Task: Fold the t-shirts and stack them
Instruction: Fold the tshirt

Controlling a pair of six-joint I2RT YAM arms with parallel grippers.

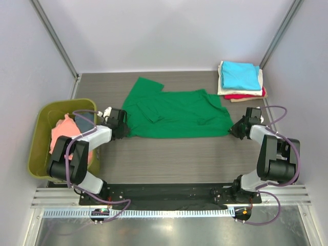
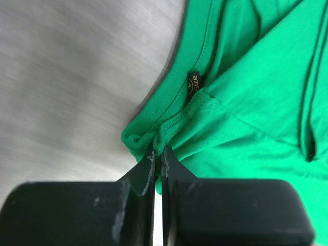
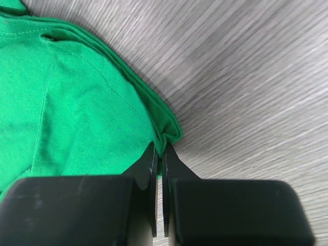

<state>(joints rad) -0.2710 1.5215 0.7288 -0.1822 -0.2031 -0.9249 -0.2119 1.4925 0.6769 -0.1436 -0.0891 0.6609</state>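
Note:
A bright green t-shirt [image 1: 177, 113] lies partly folded across the middle of the table, one sleeve sticking out at the back left. My left gripper [image 1: 123, 129] is shut on the green t-shirt's near left corner, the bunched collar [image 2: 141, 139] pinched between the black fingers [image 2: 146, 169]. At the shirt's near right corner my right gripper [image 1: 234, 129] is shut on the folded edge [image 3: 166, 130]. A stack of folded t-shirts [image 1: 241, 81] sits at the back right, cyan on top, then cream, with red below. A salmon-pink t-shirt [image 1: 64, 134] lies in the tub.
An olive-green plastic tub [image 1: 43, 128] stands off the table's left side, holding the pink cloth and something dark. Grey walls and slanted metal posts close in the back. A black size label [image 2: 193, 82] shows inside the shirt's collar.

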